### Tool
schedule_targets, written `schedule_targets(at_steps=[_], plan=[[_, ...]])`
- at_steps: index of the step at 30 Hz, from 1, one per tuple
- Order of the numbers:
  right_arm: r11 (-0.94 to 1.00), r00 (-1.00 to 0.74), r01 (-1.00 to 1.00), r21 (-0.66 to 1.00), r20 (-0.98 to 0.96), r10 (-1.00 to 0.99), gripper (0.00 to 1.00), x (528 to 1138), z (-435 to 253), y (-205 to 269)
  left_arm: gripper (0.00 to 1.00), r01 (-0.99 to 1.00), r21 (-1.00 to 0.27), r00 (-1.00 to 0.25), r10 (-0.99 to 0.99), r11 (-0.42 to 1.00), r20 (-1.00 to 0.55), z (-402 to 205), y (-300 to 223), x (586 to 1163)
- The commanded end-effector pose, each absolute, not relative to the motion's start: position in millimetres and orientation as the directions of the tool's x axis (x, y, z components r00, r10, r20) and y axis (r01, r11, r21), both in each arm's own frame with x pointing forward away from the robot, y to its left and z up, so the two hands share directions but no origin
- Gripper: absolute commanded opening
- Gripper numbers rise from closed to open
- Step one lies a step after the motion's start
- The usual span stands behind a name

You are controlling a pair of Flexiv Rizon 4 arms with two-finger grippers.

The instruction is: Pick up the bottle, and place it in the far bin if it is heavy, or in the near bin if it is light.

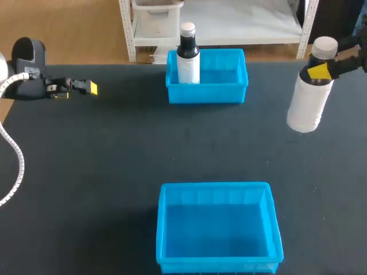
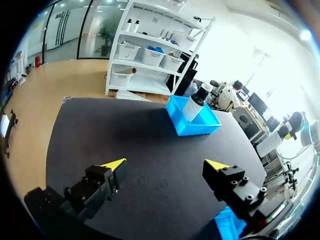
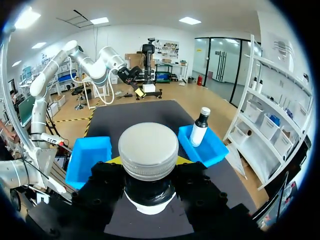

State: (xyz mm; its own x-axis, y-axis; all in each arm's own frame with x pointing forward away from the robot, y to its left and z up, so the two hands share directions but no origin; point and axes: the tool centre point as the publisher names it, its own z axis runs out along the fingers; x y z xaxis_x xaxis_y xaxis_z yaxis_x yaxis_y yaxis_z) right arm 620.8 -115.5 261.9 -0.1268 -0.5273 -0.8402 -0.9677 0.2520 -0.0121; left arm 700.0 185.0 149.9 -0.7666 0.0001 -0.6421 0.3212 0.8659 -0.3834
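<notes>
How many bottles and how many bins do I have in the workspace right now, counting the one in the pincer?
Bottles: 2 (dark bottle standing in the far bin; white bottle held in the right pincer)
Bins: 2 (far bin and near bin, both blue)
Total: 4

The table (image 1: 86, 172) had a black top. A dark bottle (image 1: 188, 57) with a white cap stood upright at the left end of the far bin (image 1: 221, 94).
</notes>
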Motion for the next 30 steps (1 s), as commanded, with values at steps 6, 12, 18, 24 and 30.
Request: schedule_targets(at_steps=[6, 12, 18, 24, 30], plan=[[0.287, -0.126, -0.957, -0.035, -0.843, -0.523, 0.0, 586.7, 264.3, -66.2, 1.0, 0.321, -0.383, -0.767, 0.0, 0.866, -0.642, 149.9, 184.9, 700.0], [0.259, -0.11, -0.966, -0.03, -0.852, -0.512, 0.0, 563.7, 261.9, -28.7, 1.0, 0.321, -0.383, -0.767, 0.0, 0.866, -0.642, 149.9, 184.9, 700.0], [0.229, -0.097, -0.973, -0.025, -0.858, -0.504, 0.0, 545.3, 261.7, -2.6, 1.0, 0.321, -0.383, -0.767, 0.0, 0.866, -0.642, 149.9, 184.9, 700.0], [0.198, -0.078, -0.98, -0.026, -0.861, -0.503, 0.0, 530.7, 262.4, 16.1, 1.0, 0.321, -0.383, -0.767, 0.0, 0.866, -0.642, 149.9, 184.9, 700.0], [0.154, -0.065, -0.988, -0.015, -0.862, -0.502, 0.0, 516.0, 259.9, 38.3, 1.0, 0.321, -0.383, -0.767, 0.0, 0.866, -0.642, 149.9, 184.9, 700.0]])
